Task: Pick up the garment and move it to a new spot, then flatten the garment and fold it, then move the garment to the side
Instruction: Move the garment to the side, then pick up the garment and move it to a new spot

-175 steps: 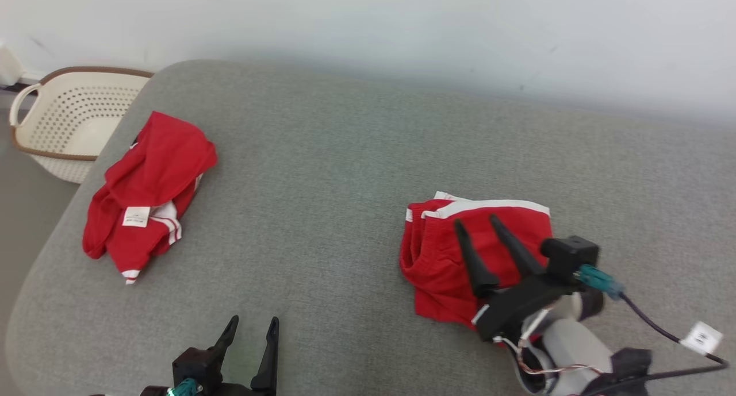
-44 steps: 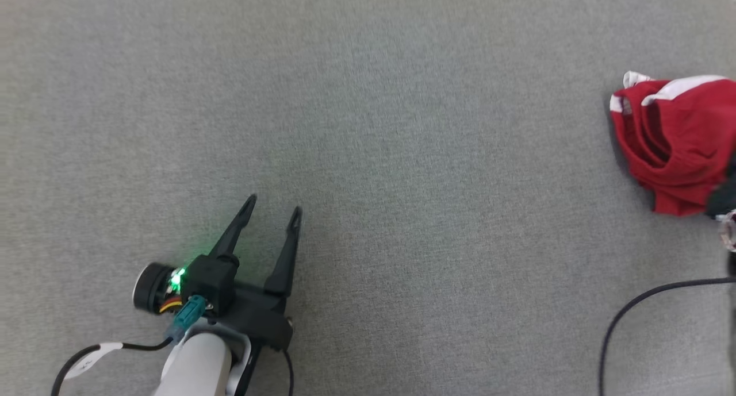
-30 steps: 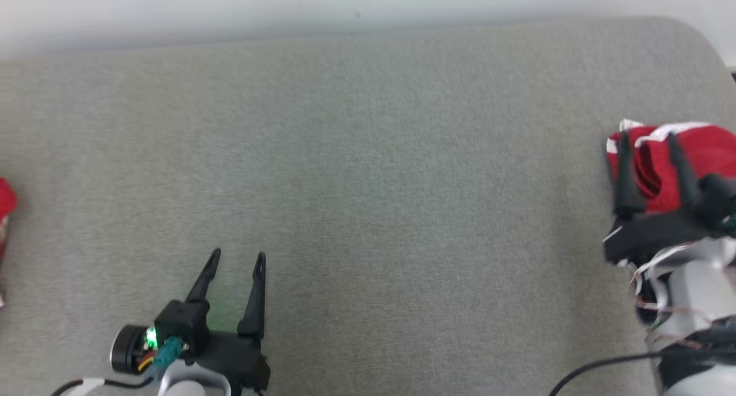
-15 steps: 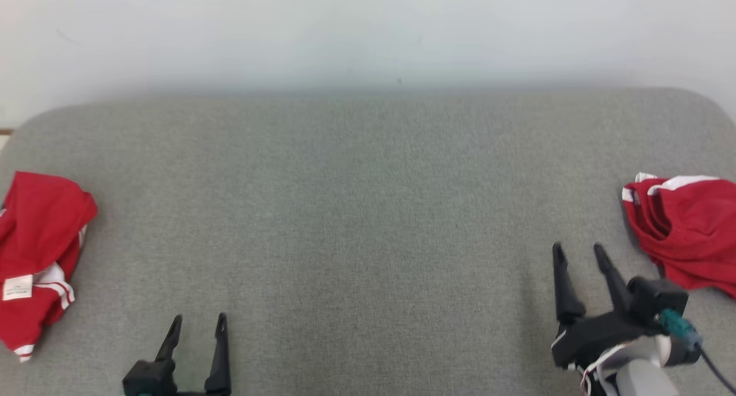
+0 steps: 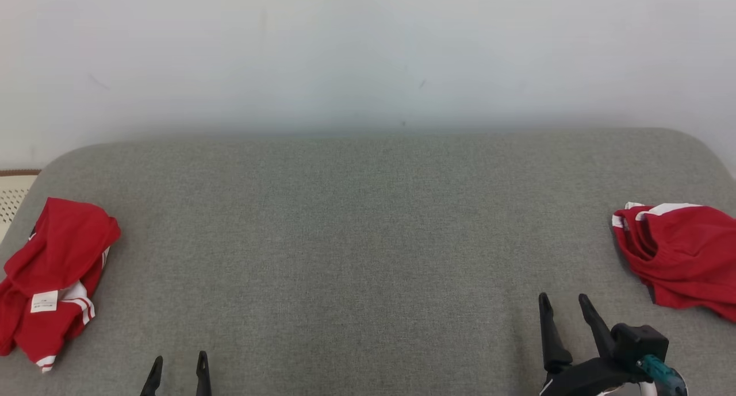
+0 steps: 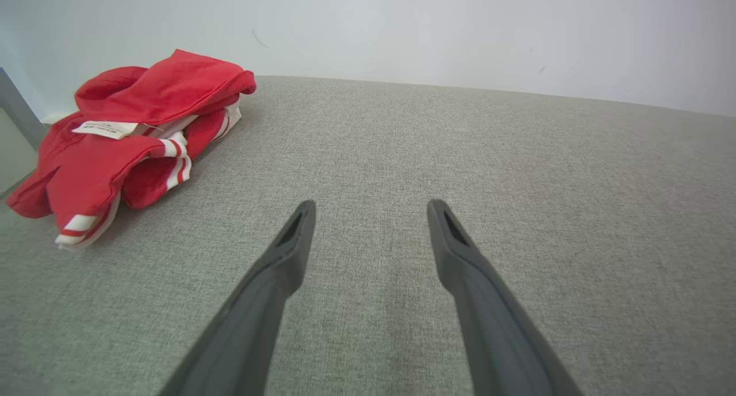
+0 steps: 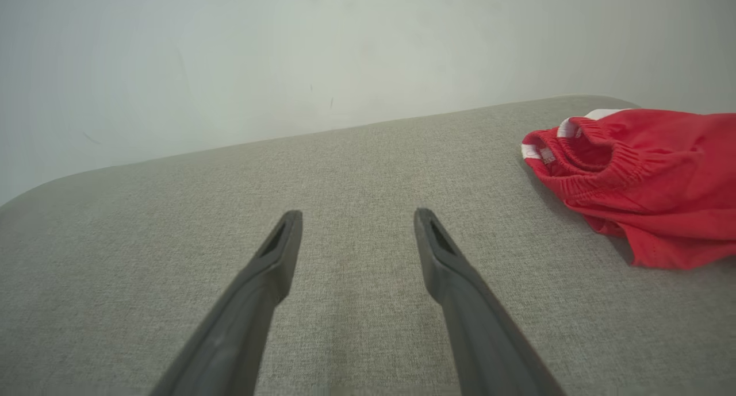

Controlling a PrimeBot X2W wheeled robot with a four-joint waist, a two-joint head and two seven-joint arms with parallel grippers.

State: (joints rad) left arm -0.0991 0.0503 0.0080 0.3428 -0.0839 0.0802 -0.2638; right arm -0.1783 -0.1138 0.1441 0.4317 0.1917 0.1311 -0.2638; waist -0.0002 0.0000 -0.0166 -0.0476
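My left gripper (image 5: 180, 358) and right gripper (image 5: 563, 298) hung spread and empty over the table's (image 5: 368, 241) near edge. Folded shorts (image 5: 678, 252) lay at its right end, apparently done; a crumpled garment (image 5: 54, 269) at its left end looked untouched.

Surface: grey fabric-covered pad (image 5: 368, 241) with rounded far corners, spanning the lower two thirds of the head view.
Middle left: crumpled red garment (image 5: 54, 269) with white stripes and a white label facing up, lying at the pad's left edge.
Middle right: red shorts (image 5: 681, 252) with white-trimmed elastic waistband, lying flat near the right edge.
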